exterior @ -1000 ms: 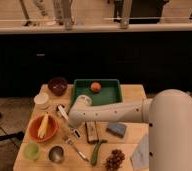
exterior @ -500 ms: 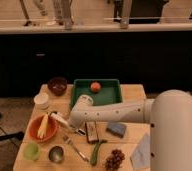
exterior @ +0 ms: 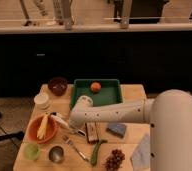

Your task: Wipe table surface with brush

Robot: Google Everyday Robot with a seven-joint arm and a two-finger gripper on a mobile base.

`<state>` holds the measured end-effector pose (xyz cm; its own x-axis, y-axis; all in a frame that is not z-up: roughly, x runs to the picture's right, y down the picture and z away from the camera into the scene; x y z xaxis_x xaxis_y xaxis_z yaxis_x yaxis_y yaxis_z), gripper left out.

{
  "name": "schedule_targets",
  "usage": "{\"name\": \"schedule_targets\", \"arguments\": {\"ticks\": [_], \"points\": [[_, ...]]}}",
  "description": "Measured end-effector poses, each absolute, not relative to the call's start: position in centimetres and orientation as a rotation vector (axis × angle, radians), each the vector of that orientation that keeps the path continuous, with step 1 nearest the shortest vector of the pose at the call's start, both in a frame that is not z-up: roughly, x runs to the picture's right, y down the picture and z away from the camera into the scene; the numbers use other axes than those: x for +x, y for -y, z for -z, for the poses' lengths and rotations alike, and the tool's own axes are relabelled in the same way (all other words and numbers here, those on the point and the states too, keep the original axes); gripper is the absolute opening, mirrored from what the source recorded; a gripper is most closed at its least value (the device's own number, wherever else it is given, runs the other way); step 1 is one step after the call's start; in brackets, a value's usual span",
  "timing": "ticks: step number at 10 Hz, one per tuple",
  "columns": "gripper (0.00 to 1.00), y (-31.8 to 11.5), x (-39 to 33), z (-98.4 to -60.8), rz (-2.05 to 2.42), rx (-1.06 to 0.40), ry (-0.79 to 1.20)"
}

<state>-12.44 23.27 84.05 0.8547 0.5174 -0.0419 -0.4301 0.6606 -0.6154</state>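
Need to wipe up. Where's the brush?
The brush is left of centre on the table, between the orange bowl and the hand, above the fork.

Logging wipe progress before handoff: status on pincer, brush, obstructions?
Pincer low over table surface, left of centre, at the brush. Handle points toward orange bowl. Fork, brown block close by.
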Motion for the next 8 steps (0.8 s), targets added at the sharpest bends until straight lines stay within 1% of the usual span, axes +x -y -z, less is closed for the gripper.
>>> {"name": "schedule_targets", "arguments": {"ticks": [4, 6, 8], "points": [[0.00, -19.2, -8.3, -80.0, -0.519, -0.553, 0.096], [0.00, -18.1, -7.7, -79.4, -0.506, -0.533, 0.075], [0.00, -18.3, -7.0, -80.1, -0.464, -0.514, 0.016]]}}
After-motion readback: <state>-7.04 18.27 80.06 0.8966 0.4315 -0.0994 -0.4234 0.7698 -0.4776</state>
